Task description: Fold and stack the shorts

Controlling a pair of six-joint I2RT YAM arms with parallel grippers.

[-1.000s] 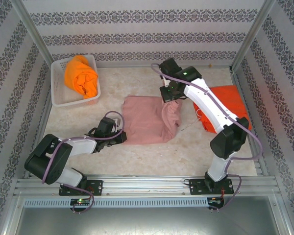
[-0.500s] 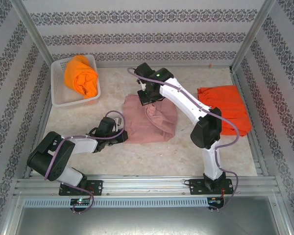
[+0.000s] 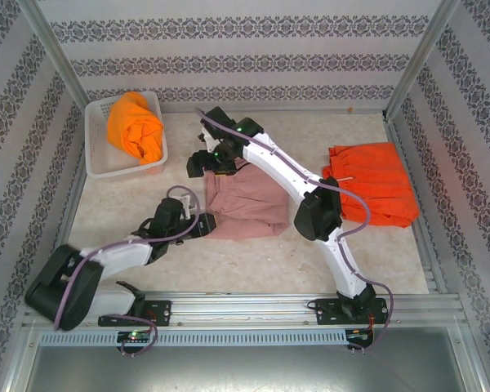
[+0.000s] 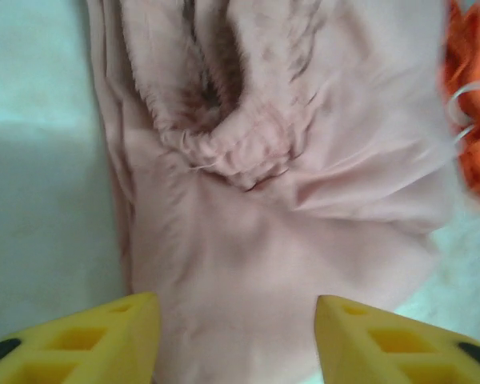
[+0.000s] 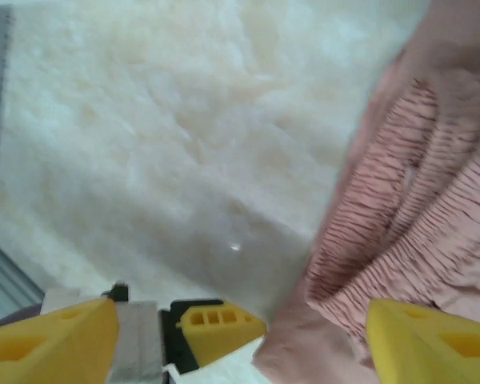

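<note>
The dusty pink shorts (image 3: 247, 204) lie folded in the middle of the table. My left gripper (image 3: 202, 225) sits at their near left edge, open, its yellow fingers (image 4: 104, 336) spread over the pink fabric (image 4: 288, 208). Above the shorts' far left corner, my right gripper (image 3: 201, 163) is open too, with bare table between its fingers and the gathered waistband (image 5: 416, 208) beside it. The red-orange shorts (image 3: 371, 184) lie flat at the right. The yellow-orange shorts (image 3: 135, 124) sit bunched in the basket.
A white mesh basket (image 3: 98, 163) stands at the back left. Patterned walls and metal posts close in the table on three sides. The right arm stretches across the pink shorts from the near right.
The right gripper swept left across the pink shorts, drawing the fabric over, then opened and let go. The left gripper also opened off the near left edge.
</note>
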